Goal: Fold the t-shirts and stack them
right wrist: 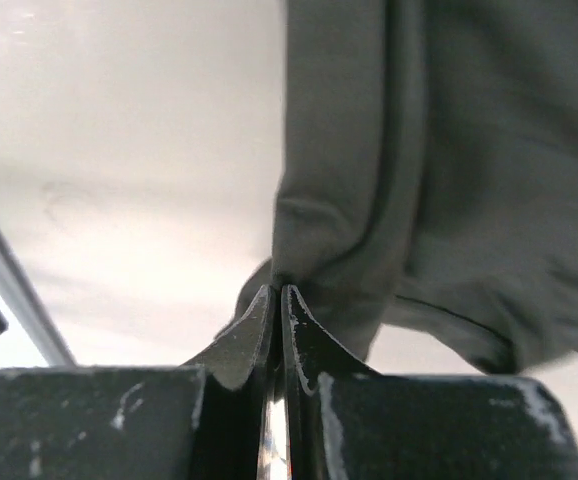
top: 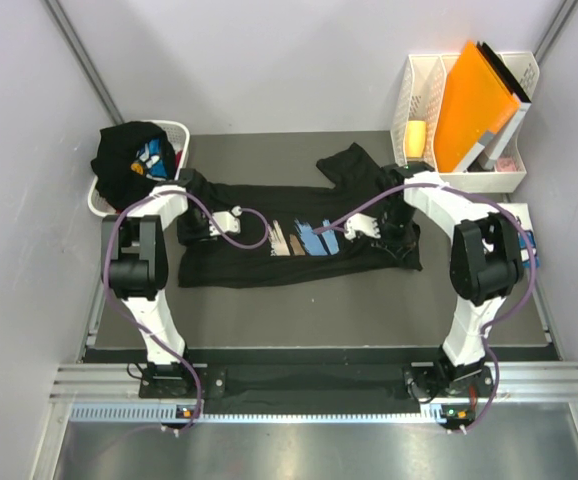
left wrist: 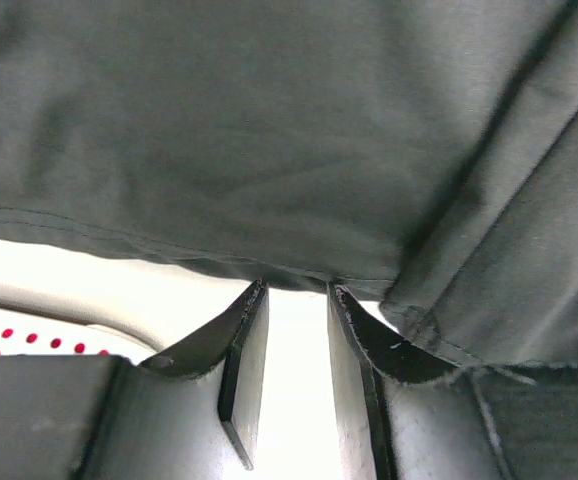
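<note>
Right hand [right wrist: 277,290], pressed together, pinches the black t-shirt [top: 231,264] near its right end, the shirt's length running leftward across the desk [top: 299,322].

T-shirt [top: 229,268] lies on the table [top: 299,312], basket [top: 176,128] behind-left, file rack [top: 418,92] behind-right
</note>
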Robot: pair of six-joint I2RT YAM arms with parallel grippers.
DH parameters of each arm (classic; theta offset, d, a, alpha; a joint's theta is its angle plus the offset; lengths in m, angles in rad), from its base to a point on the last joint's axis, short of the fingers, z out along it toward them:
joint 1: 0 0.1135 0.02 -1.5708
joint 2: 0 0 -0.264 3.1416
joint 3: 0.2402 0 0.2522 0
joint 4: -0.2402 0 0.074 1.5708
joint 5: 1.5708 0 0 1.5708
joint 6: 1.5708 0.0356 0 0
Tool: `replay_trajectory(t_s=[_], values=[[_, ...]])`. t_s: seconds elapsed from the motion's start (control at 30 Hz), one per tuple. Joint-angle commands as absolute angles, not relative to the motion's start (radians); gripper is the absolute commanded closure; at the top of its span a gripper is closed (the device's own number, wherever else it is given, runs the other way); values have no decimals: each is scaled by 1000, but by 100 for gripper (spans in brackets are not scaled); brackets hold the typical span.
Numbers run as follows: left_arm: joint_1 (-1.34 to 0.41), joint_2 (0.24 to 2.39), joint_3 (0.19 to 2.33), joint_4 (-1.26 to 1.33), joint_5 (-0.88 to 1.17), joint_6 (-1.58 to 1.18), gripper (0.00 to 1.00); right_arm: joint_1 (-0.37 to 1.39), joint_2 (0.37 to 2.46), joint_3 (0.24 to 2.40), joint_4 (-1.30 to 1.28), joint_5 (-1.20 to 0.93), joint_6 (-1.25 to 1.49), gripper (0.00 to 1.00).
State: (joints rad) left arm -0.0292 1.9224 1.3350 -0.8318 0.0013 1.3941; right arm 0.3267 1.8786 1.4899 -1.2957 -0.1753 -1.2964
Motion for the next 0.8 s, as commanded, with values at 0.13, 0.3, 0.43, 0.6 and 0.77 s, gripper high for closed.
replay_trajectory(t_s=[0.13, 0.3, 0.43, 0.6, 0.77], values=[[-29, 1934, 1393, -867, 9, 1425, 65, 380, 1807, 1370, -1420, -196, -1348, 100], [-26, 1937, 1402, -871, 9, 1433, 65, 397, 1804, 1299, -1411, -164, -1359, 100], [-21, 1939, 1407, -879, 9, 1437, 65, 408, 1799, 1264, -1420, -150, -1364, 100], [-18, 1936, 1401, -874, 9, 1437, 64, 413, 1790, 1258, -1408, -150, -1351, 60], [-9, 1927, 1405, -893, 14, 1448, 63, 411, 1809, 1395, -1456, -235, -1309, 30]])
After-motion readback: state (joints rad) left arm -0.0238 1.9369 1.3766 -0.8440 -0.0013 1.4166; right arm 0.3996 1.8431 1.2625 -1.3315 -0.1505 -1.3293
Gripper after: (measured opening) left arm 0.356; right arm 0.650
